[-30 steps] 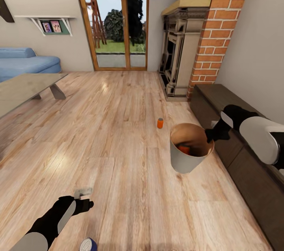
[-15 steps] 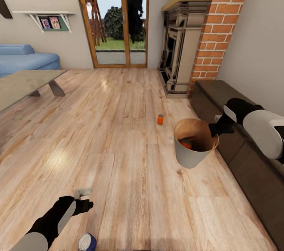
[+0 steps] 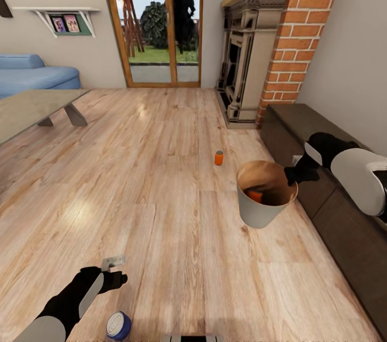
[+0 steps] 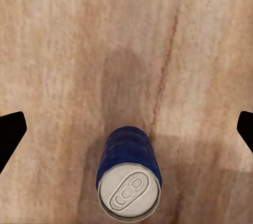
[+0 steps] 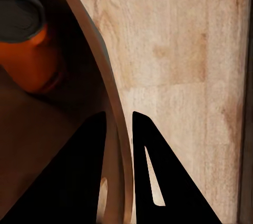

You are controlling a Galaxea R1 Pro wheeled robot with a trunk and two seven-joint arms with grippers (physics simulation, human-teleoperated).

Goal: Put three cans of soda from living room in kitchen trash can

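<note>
Over floor: right hand (image 3: 293, 175) pinching bin (image 3: 257, 213) rim; left hand (image 3: 114, 262) open.

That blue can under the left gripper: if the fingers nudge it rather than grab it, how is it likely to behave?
The blue can stands upright on the smooth wood floor, tall for its narrow base, so a high nudge would probably tip it. Once down, its round body would likely roll. The left gripper fingers stand wide apart, so centring seems feasible.
</note>
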